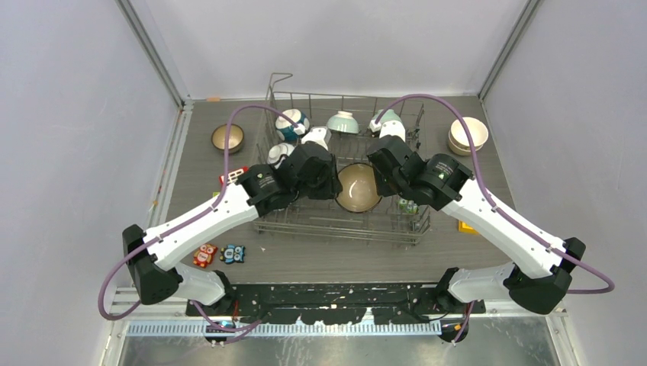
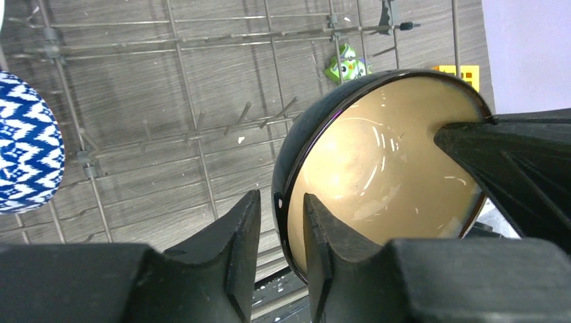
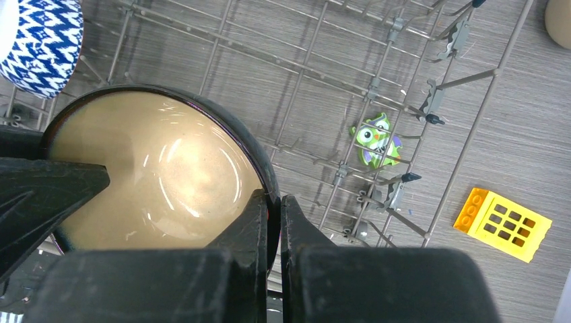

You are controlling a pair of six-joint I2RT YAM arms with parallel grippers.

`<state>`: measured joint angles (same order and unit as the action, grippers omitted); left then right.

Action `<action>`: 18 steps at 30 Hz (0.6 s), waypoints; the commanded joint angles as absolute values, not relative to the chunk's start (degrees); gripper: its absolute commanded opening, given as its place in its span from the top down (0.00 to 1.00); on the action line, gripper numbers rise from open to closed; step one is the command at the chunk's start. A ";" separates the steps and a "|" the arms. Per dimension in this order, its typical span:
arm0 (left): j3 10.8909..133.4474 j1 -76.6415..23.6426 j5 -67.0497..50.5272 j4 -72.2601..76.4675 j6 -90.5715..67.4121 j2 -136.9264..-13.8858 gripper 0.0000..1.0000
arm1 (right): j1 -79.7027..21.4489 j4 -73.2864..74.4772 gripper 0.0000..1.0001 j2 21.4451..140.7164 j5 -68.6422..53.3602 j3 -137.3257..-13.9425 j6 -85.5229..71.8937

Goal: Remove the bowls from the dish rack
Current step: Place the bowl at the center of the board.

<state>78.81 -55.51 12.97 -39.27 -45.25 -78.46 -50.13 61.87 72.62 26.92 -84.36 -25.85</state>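
One dark round ceramic bowl with beige inside (image 1: pixel 358 187), mouth up, at the middle of the grey metal wire dish rack (image 1: pixel 343 229). Right rim clamped tight in right gripper (image 3: pixel 273 198); left rim between narrowly open jaws of left gripper (image 2: pixel 281 198), not yet pinched.

Overhead wide, wrists close, shared bowl (image 2: pixel 377 155)

Grey surface (image 1: pixel 328 259): orange owl toy (image 1: pixel 204 254) and blue owl toy (image 1: pixel 232 253) side by side toward the near left corner; red block (image 1: pixel 231 176) farther along the left edge; yellow block (image 3: pixel 501 224) toward the right edge; green owl toy inside the rack, on its right side.
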 commanded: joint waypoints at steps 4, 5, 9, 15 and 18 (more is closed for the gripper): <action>84.44 -55.28 17.03 -43.14 -45.31 -78.93 0.61 | -49.96 56.45 0.99 70.34 28.43 -85.39 -27.43; 84.76 -55.28 17.35 -43.82 -45.20 -79.15 0.61 | -49.97 56.45 0.99 70.44 28.47 -85.43 -27.42; 85.53 -55.28 17.57 -45.02 -45.12 -79.92 0.62 | -49.91 56.33 0.99 70.77 28.42 -85.61 -27.49; 86.12 -55.28 18.03 -45.28 -44.74 -80.57 0.69 | -49.92 55.99 0.99 71.08 28.03 -85.78 -27.46; 86.30 -55.28 17.73 -45.10 -44.74 -80.88 0.70 | -49.93 56.00 0.99 71.27 28.02 -85.91 -27.51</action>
